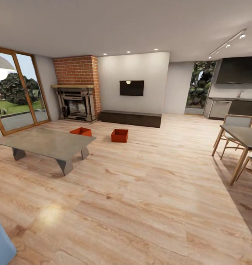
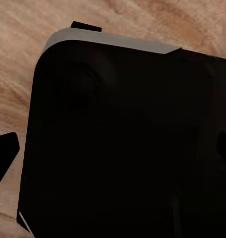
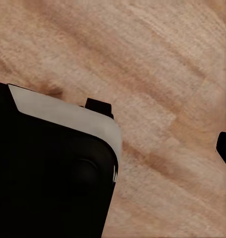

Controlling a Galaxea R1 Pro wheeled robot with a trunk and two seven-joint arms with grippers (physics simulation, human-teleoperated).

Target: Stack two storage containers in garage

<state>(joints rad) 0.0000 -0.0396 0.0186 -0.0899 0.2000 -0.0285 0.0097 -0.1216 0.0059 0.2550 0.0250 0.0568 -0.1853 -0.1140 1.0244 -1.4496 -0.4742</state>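
Observation:
The two storage containers stand on the light wood-plank floor of the living room, far ahead of me. One orange-red bin sits just behind the low grey coffee table, partly hidden by its top. The other bin stands free to its right, in front of the long dark cabinet. The garage and its floor are out of view. Both wrist views look down on wood planks and my own black base. A dark tip shows at the edge of each wrist view, and I cannot tell how the jaws stand.
A brick fireplace and glass doors are at the back left, with a wall TV in the middle. A dining table with chairs stands at the right. A blue sofa corner is at my near left. Wide wood floor lies between me and the bins.

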